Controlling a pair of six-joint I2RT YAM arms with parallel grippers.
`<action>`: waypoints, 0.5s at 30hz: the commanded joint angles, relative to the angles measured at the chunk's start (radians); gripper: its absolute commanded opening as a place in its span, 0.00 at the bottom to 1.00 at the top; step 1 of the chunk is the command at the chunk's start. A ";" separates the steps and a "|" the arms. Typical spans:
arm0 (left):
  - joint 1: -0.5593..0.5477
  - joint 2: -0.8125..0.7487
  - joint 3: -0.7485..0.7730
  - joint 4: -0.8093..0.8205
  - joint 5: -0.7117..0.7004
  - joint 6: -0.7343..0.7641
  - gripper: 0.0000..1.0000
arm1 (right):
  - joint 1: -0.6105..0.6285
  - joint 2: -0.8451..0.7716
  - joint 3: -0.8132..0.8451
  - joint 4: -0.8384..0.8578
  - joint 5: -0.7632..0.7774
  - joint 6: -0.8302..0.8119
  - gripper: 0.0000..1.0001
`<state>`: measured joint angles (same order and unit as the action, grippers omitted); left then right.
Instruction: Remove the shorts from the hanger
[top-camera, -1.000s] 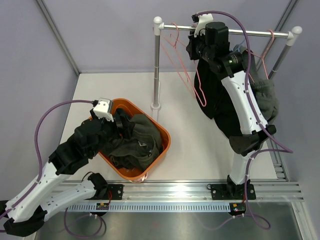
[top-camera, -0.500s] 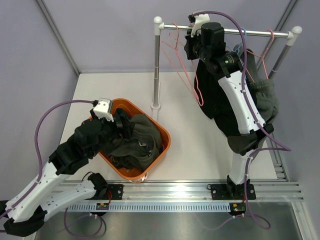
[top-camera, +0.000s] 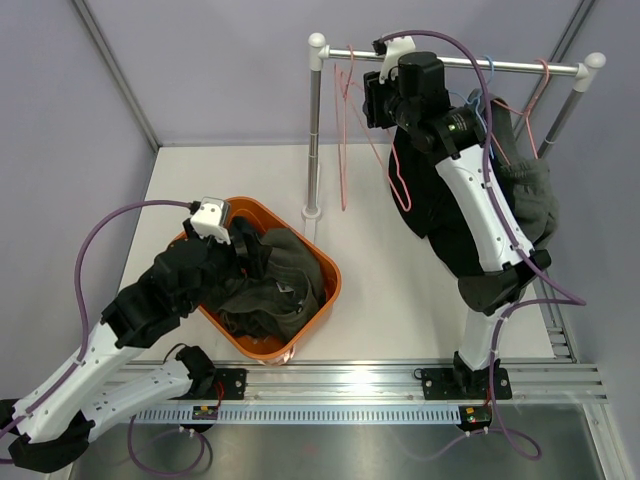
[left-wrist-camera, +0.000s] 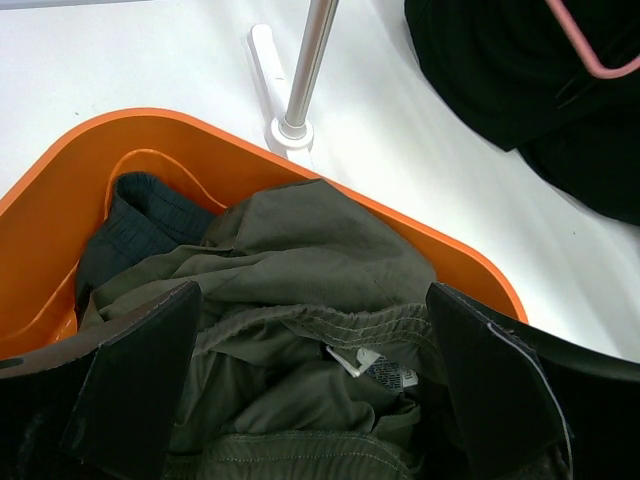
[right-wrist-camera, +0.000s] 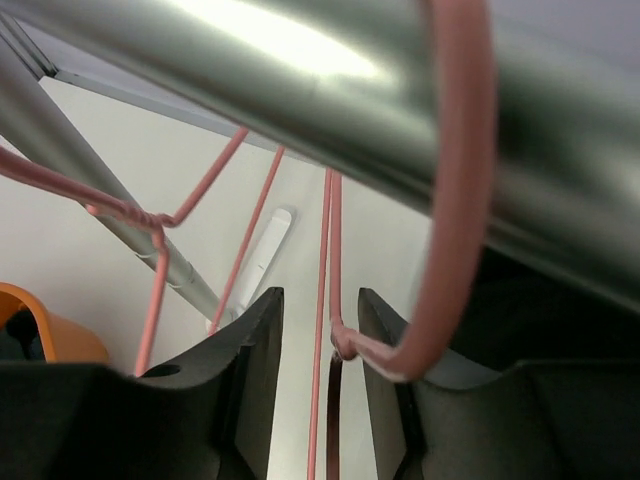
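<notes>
Black shorts (top-camera: 435, 215) hang on a blue hanger (top-camera: 400, 185) from the metal rail (top-camera: 520, 67). Grey-olive shorts (top-camera: 535, 195) hang further right. An empty pink hanger (top-camera: 343, 150) hangs straight down near the left post. My right gripper (top-camera: 372, 95) is up at the rail. In the right wrist view, its jaws (right-wrist-camera: 318, 300) stand a little apart with a pink hanger's neck wire (right-wrist-camera: 322, 350) between them. My left gripper (top-camera: 240, 250) is open over the orange basket (top-camera: 325, 262), above olive shorts (left-wrist-camera: 310, 250) and beside navy shorts (left-wrist-camera: 140, 215).
The rack's left post stands on a white foot (left-wrist-camera: 290, 130) just behind the basket. The hanging black shorts (left-wrist-camera: 500, 60) reach down to the table at the right. The right arm crosses in front of them. Grey walls close the back and sides.
My right gripper has barely moved along the rail. An empty pink hanger has swung left and now hangs straight down by the left post. The left arm has barely moved.
</notes>
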<state>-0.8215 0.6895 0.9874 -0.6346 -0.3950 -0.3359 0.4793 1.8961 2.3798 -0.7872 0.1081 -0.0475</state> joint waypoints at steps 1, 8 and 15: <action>0.002 -0.001 -0.003 0.044 0.013 0.009 0.99 | 0.004 -0.083 -0.011 0.002 0.047 -0.011 0.49; 0.002 -0.005 -0.004 0.046 0.015 0.006 0.99 | 0.004 -0.161 -0.048 -0.017 0.105 0.000 0.55; 0.002 -0.004 -0.004 0.044 0.016 0.009 0.99 | 0.002 -0.316 -0.194 -0.014 0.228 0.006 0.60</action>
<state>-0.8215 0.6891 0.9874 -0.6342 -0.3946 -0.3359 0.4797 1.6600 2.2257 -0.8089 0.2447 -0.0402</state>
